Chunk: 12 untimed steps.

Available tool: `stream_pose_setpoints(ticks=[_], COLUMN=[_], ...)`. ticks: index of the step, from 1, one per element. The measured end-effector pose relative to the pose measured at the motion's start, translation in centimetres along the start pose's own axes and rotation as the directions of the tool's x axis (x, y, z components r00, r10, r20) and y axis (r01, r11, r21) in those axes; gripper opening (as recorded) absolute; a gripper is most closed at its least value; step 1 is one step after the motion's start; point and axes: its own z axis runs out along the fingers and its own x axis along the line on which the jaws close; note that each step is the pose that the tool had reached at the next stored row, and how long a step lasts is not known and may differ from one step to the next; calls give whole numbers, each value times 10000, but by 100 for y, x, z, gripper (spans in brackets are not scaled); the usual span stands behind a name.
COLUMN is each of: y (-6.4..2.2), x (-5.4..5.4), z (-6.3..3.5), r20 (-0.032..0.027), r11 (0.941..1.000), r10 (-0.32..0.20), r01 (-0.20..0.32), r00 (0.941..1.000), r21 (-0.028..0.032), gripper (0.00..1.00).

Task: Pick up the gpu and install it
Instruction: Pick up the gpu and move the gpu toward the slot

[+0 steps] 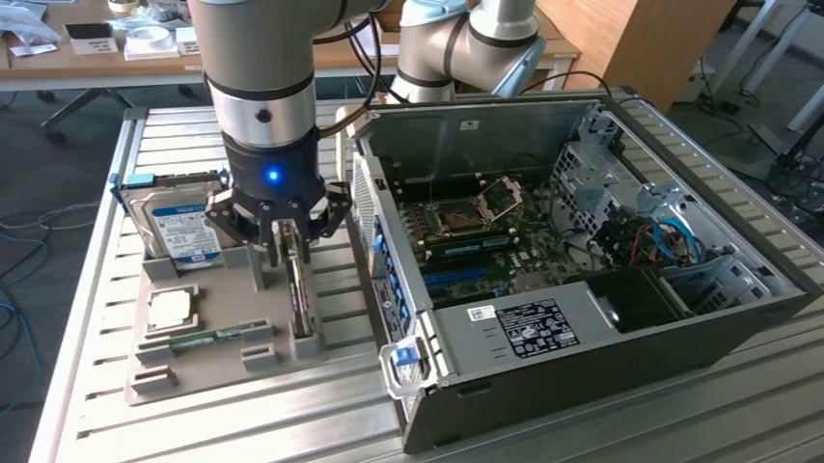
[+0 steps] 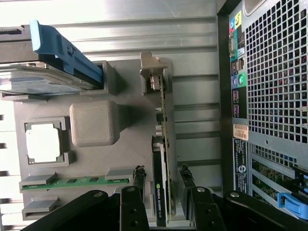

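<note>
The gpu stands on its edge in a slot of the grey holder tray, dark face to one side, its pale metal bracket at the far end. In the exterior view the gpu is a thin dark card beside the open computer case. My gripper hangs straight down over the card. The gripper is open, one finger on each side of the card with small gaps showing.
The tray also holds a blue-labelled hard drive, a CPU and a green RAM stick. The case lies open with its motherboard exposed; its perforated rear panel is close beside the tray.
</note>
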Motion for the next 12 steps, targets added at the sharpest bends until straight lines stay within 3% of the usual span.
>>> stream_pose_setpoints(ticks=[6, 12], y=[-2, -2], x=[0, 0], z=[61, 61], r20=[-1, -2], r11=[10000, 10000], r10=[0, 0], r01=[0, 0], r00=[10000, 10000], r21=[1, 1], gripper=[42, 42])
